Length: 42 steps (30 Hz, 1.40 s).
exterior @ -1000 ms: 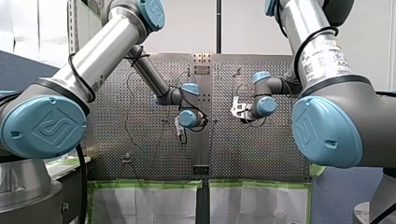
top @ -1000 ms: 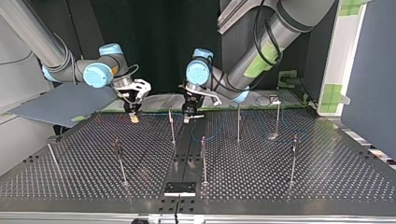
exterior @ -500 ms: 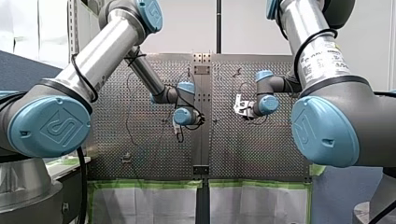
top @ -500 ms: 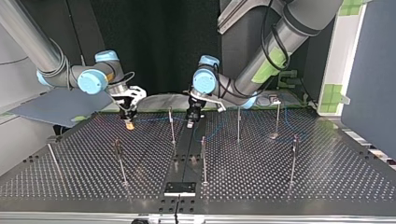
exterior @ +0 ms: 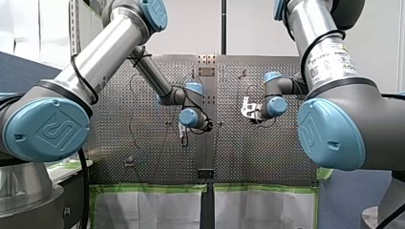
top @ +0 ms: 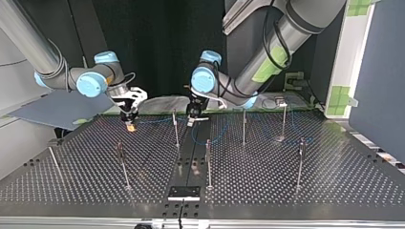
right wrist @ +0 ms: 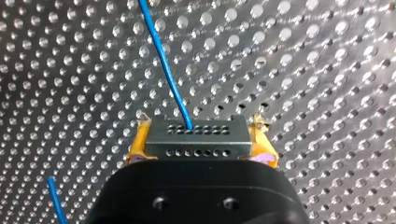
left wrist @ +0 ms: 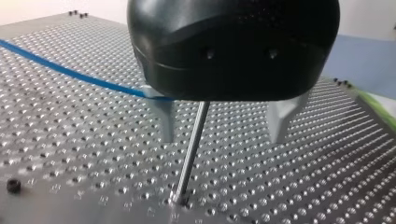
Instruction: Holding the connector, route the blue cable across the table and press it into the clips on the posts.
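While my right gripper (right wrist: 198, 145) presses its yellow pads (right wrist: 136, 148) against both ends of the connector (right wrist: 196, 135), that block sits squarely between the fingers. It is a grey, rectangular metal bar with two rows of small round holes on its face. The blue cable (right wrist: 163, 60), thin and smooth, leaves a hole in the row farther from the gripper's black body. From there it runs ahead of the fingers over the table (right wrist: 317, 70), bright steel covered in a regular grid of round holes. A short second stretch of blue cable shows beside the gripper's body.

My left gripper (left wrist: 223, 125) stands wide open and holds nothing. Its two tapered metal fingers (left wrist: 164, 122) hang from a rounded black housing just above the table. A thin round steel post (left wrist: 191, 147) rises between them, just beside the finger that the cable reaches. The wider part of the gap, towards the other finger, is open. Whether the cable touches that finger I cannot tell. Ahead of the fingers the table ends in a straight edge.

Seen from the top view, the cable spans from the right fingers towards the left ones, past the same post (top: 175, 129) standing between them.
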Tool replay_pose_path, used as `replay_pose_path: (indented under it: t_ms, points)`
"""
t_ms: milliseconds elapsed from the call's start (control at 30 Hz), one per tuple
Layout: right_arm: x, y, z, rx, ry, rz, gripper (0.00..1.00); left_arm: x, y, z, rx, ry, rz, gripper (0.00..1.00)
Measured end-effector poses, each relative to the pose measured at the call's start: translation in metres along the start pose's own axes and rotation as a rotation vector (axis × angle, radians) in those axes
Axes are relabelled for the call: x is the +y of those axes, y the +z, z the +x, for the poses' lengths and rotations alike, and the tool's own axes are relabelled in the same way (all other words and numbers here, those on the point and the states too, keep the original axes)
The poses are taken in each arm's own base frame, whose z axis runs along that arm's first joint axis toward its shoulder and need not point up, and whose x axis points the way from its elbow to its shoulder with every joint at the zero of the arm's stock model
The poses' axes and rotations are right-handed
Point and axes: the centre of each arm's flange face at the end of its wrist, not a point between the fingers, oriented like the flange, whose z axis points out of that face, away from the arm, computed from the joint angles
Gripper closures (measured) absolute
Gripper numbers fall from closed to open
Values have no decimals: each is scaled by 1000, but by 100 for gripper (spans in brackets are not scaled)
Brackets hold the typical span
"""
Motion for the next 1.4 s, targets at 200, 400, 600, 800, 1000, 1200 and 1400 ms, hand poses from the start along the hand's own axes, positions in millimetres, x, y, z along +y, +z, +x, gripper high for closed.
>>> replay_pose_path:
  t_ms: [200,400,600,800,1000,1200,1400]
  points:
    - [15,-2,0,-14,-4,-23,100,-22,-18,-19,9,24,-7,0]
    - [33,-7,-3,-49,-23,-55,100,-47,-37,-28,26,30,-12,0]
    - [47,-10,-2,-61,-29,-65,100,-73,-52,-23,33,32,-14,0]
    - [51,-11,2,-65,-28,-35,100,-101,-66,-20,26,33,-14,0]
    - [51,-19,14,-51,-29,5,100,-129,-74,-21,11,25,-12,0]
    - [48,-28,28,-32,-26,29,100,-144,-70,-9,39,39,-25,0]
    - [49,-29,30,-29,-25,32,100,-150,-62,6,75,47,-40,0]
